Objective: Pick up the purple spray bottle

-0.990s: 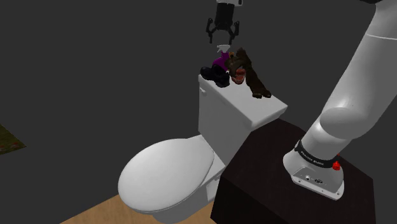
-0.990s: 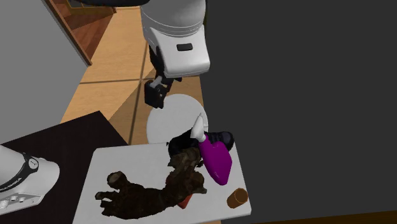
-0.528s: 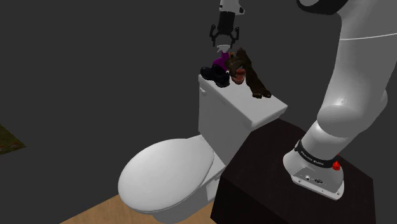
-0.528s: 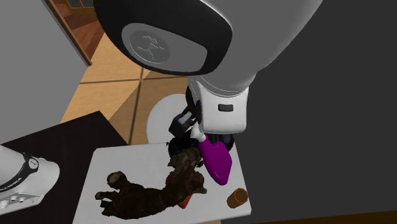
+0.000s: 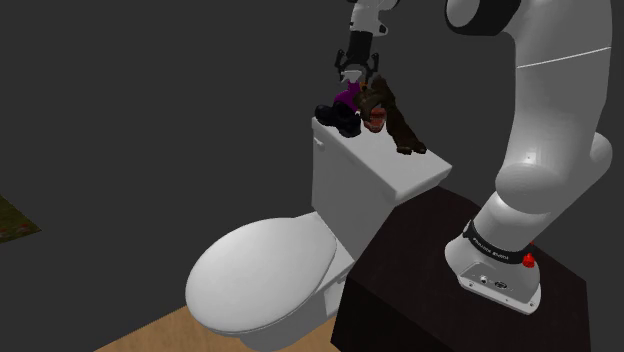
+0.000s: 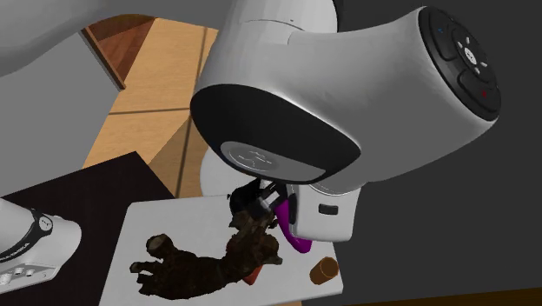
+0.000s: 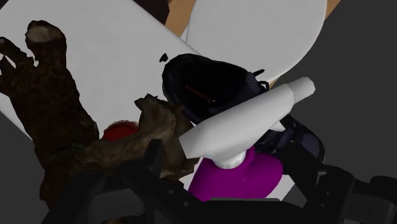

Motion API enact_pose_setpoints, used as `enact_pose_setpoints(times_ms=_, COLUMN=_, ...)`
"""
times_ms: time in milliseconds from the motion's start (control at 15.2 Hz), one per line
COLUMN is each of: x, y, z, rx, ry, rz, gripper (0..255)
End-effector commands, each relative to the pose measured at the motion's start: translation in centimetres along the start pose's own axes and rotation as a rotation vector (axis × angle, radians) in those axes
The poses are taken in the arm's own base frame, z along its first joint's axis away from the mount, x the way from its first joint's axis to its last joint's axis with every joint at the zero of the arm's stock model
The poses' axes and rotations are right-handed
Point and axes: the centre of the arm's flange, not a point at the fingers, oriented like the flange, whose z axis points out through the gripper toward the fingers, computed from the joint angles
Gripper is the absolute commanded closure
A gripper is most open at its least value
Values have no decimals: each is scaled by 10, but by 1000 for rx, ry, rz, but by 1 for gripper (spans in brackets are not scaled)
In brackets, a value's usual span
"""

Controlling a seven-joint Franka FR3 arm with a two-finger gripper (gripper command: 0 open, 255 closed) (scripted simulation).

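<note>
**Jaws down around the spray head**

A second ago the gripper (image 5: 355,74) hung clear above the tank lid (image 5: 392,172). Now it has dropped to the purple spray bottle (image 5: 347,97), and its jaws are spread, one on each side of the bottle's white head. Whether they touch it cannot be told. The arm's upper links have swung upright over the stand (image 5: 420,292). Nothing on the lid has shifted.

The bottle stands head up at the end of the lid farthest from the stand. The black shoe (image 5: 338,117) is just beside it toward the lid's front edge, and the brown plush toy (image 5: 392,118) is against it on the stand's side.

In the second exterior view the white wrist has moved in over the bottle (image 6: 299,242), leaving a strip of purple showing. That view also has a small brown cylinder (image 6: 324,270) near a lid corner. The plush toy (image 6: 204,265) sprawls along the lid (image 6: 169,217).

The wrist view gives the close detail. The white trigger head runs slantwise over the purple body (image 7: 236,186), with the gripper (image 7: 232,159) straddling it. The shoe (image 7: 207,83) lies beyond, and a red patch (image 7: 118,132) shows under the plush toy (image 7: 57,127).

The white toilet's seat cover (image 5: 262,280) is down. The walls are dark grey, and a wood floor (image 5: 150,335) lies below.
</note>
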Motion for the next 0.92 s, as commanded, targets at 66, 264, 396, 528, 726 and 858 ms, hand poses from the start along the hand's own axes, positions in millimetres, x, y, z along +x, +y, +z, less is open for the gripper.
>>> enact_pose_setpoints(times_ms=66, x=6, y=-1, z=16, rx=0, ry=0, rz=1, gripper=0)
enact_pose_setpoints(times_ms=264, x=7, y=0, z=19, rx=0, ry=0, rz=1, gripper=255)
enact_pose_setpoints(times_ms=396, x=7, y=0, z=19, rx=0, ry=0, rz=1, gripper=255)
enact_pose_setpoints(times_ms=528, x=7, y=0, z=19, rx=0, ry=0, rz=1, gripper=255)
enact_pose_setpoints(times_ms=726, x=7, y=0, z=19, rx=0, ry=0, rz=1, gripper=255)
enact_pose_setpoints(times_ms=858, x=7, y=-1, z=19, rx=0, ry=0, rz=1, gripper=255)
